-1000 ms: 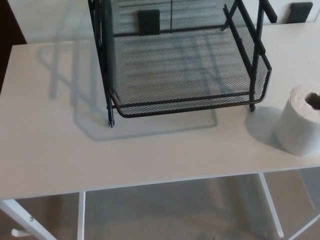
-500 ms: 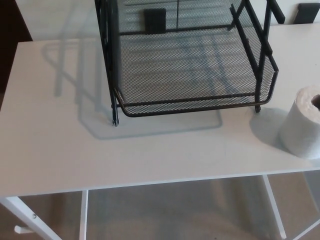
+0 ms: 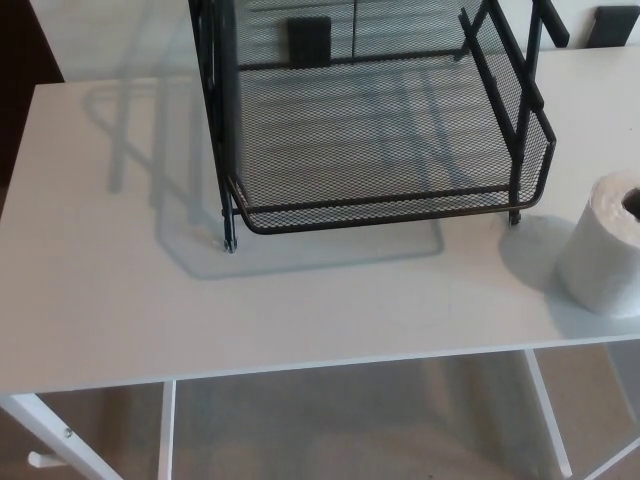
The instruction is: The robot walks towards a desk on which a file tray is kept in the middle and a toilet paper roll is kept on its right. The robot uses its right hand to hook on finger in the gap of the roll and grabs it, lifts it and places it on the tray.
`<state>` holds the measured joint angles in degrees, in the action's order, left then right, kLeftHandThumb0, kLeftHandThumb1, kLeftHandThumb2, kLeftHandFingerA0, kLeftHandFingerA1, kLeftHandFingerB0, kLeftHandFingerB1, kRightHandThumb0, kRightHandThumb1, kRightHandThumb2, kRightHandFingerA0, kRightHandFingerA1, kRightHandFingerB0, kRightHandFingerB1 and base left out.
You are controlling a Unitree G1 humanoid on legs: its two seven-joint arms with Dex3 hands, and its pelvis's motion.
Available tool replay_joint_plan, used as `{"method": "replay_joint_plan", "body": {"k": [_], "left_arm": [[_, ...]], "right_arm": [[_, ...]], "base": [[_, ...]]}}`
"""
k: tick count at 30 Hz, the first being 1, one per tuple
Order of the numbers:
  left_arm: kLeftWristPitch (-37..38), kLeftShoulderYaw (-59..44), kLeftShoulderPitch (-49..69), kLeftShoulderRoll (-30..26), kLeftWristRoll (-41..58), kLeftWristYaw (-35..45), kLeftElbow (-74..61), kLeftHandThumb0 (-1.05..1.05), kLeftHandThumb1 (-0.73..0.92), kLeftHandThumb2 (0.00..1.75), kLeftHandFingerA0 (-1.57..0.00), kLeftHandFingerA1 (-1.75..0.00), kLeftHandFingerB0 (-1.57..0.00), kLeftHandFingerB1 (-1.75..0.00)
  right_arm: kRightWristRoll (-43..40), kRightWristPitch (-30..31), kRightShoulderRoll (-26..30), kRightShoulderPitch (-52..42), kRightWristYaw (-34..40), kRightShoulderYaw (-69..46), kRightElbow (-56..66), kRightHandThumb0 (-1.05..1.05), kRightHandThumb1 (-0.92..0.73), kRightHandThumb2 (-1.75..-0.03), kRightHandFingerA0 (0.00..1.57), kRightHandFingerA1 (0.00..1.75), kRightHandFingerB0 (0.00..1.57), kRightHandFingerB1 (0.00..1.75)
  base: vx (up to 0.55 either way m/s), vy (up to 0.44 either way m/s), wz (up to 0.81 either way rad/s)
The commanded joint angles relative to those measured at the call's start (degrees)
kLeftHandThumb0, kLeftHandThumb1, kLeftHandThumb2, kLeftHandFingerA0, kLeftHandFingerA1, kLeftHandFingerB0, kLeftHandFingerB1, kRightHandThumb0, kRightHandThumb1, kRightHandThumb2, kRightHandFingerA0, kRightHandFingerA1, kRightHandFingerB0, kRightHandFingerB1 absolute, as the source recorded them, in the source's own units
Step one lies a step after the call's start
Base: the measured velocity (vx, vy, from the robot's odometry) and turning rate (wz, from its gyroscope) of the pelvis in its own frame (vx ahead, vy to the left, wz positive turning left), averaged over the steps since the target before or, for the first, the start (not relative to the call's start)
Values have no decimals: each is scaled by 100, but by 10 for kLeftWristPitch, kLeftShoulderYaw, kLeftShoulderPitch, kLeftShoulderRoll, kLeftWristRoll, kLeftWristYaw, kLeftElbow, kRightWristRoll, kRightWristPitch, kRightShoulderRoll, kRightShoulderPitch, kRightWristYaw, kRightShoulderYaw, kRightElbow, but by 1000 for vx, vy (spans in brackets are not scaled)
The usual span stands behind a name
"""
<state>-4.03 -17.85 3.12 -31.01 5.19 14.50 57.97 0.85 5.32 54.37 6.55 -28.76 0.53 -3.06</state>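
surface: white top (image 3: 120, 300), fills most of the head view; front edge runs across the lower part, back left corner shows at upper left.
file tray: black wire mesh (image 3: 380, 215), stands on the surface at upper middle; curved front rim faces the camera, upper part cut by the picture top.
tray frame: black uprights at the front left and along the right side, slanted bar on the right wall.
tray feet: front left foot (image 3: 231, 243) and front right foot (image 3: 515, 215) both touching the surface.
toilet paper roll: white (image 3: 600, 260), upright on its end on the surface, at the picture's right edge and partly cut off; right of the file tray, near its front right corner but apart from it; close to the surface's front edge.
core opening: dark hole (image 3: 632, 203) on top of the roll, facing up, only part in frame.
tray shadow: grey outline (image 3: 300, 262) on the surface, in front of and left of the tray.
roll shadow: soft grey patch (image 3: 535, 255) between roll and tray corner.
below: white frame bars (image 3: 165, 430) under the surface, beige floor (image 3: 350, 420) behind them.
back: dark block (image 3: 310, 40) seen through the mesh, another dark thing (image 3: 615, 22) at top right; cannot tell what either is.
left robot hand: out of frame, fingers cannot be told.
right robot hand: out of frame, fingers cannot be told; roll held by nothing.
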Motion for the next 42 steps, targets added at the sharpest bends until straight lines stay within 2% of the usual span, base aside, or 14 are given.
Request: {"method": "replay_joint_plan", "body": {"k": [1,3,5,8,15,16,21,23,25,28,31,33,36,42], "left_arm": [[19,-4,-4,-14,4,8,10,-74,37,113,-40,-84,-17,-71],[21,-3,-3,-15,3,8,13,-105,71,76,-52,-104,-42,-97],[19,-3,-7,-15,2,5,18,-75,41,116,-34,-82,-15,-71],[17,0,-12,-16,-2,1,25,-104,55,113,-60,-98,-48,-90],[19,4,-18,-17,-3,-4,38,-102,70,78,-53,-104,-44,-97],[22,6,-16,-18,-4,0,36,-75,43,117,-39,-84,-14,-70],[30,9,-13,-20,-3,11,40,-104,55,114,-60,-98,-47,-90],[31,11,-12,-21,-4,10,39,-73,43,117,-35,-82,-15,-70],[27,12,-6,-22,-4,12,26,-104,55,114,-60,-99,-49,-91],[35,12,-11,-21,-3,12,40,-101,70,82,-47,-103,-40,-95],[42,15,-16,-21,-6,11,51,-72,43,117,-33,-81,-16,-72],[46,17,-17,-22,-8,11,55,-101,70,82,-48,-103,-40,-97],[46,19,-11,-22,-7,12,48,-73,45,119,-32,-80,-15,-71],[54,33,-13,-24,-17,4,61,-96,73,84,-49,-100,-41,-93]], "right_arm": [[57,8,16,-4,-25,24,5,-50,-36,-80,0,42,0,33],[68,4,14,-1,-23,29,1,-52,-52,-60,5,35,9,22],[78,12,17,5,-31,35,5,-48,-35,-79,0,42,0,34],[95,22,21,11,-41,43,8,-55,-48,-68,3,35,6,23],[132,27,21,33,-46,63,15,-46,-52,-60,3,29,2,20],[139,22,19,39,-43,68,12,-49,-51,-61,3,30,2,18],[144,22,2,61,-41,68,8,-52,-45,-71,4,37,3,16],[136,9,-4,64,-41,63,-1,-51,-46,-73,3,39,3,18],[143,-4,-6,70,-38,65,-4,-49,-55,-57,12,39,0,27],[139,-18,-10,68,-38,61,1,-48,-55,-56,15,41,1,27],[148,-14,-9,68,-45,65,11,-50,-57,-57,13,38,2,26],[152,-10,-9,69,-50,69,13,-50,-57,-57,13,37,3,26],[180,-24,-7,71,-46,89,11,-53,-58,-57,29,44,3,26],[221,-17,-5,81,-47,123,5,-55,-57,-59,38,50,9,23]], "base": [[0,0,0],[0,0,0],[0,0,0],[0,0,0],[0,0,0],[0,0,0],[0,0,0],[0,0,0],[0,0,0],[0,0,0],[0,0,0],[0,0,0],[0,0,0],[0,0,0]]}}
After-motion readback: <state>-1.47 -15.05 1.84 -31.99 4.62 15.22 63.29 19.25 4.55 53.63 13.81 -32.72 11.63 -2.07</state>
